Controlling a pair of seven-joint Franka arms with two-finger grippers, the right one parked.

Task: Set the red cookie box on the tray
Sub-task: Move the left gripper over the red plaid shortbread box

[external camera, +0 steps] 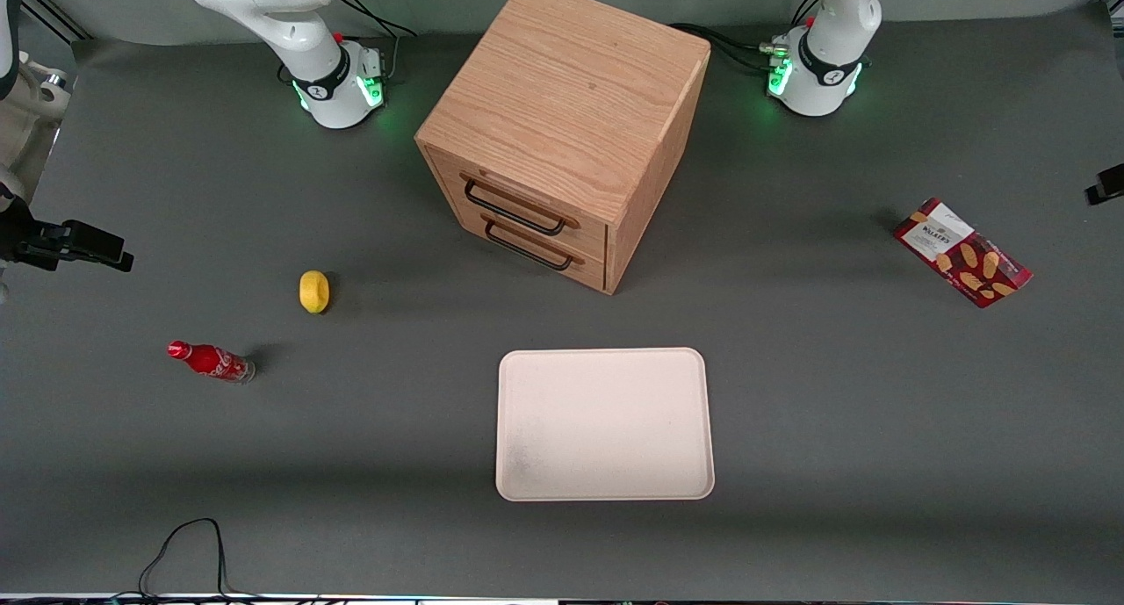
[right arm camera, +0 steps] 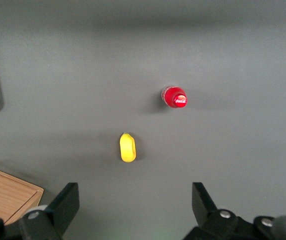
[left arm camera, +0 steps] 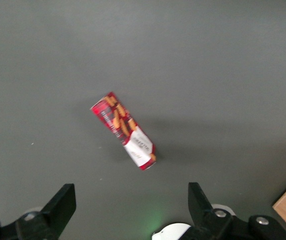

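The red cookie box (external camera: 962, 252) lies flat on the grey table toward the working arm's end, farther from the front camera than the tray. It is dark red with a white label and tan cookie pictures. The pale cream tray (external camera: 604, 423) lies empty near the table's front middle. In the left wrist view my left gripper (left arm camera: 130, 195) hangs high above the table, open and empty, with the cookie box (left arm camera: 123, 131) well below it and apart from its fingers (left arm camera: 63, 202). Only a black part of the hand (external camera: 1105, 185) shows in the front view.
A wooden two-drawer cabinet (external camera: 562, 131) stands at the table's middle, farther from the front camera than the tray. A yellow lemon (external camera: 313, 291) and a small red soda bottle (external camera: 211, 361) lie toward the parked arm's end. A black cable (external camera: 189, 543) loops at the front edge.
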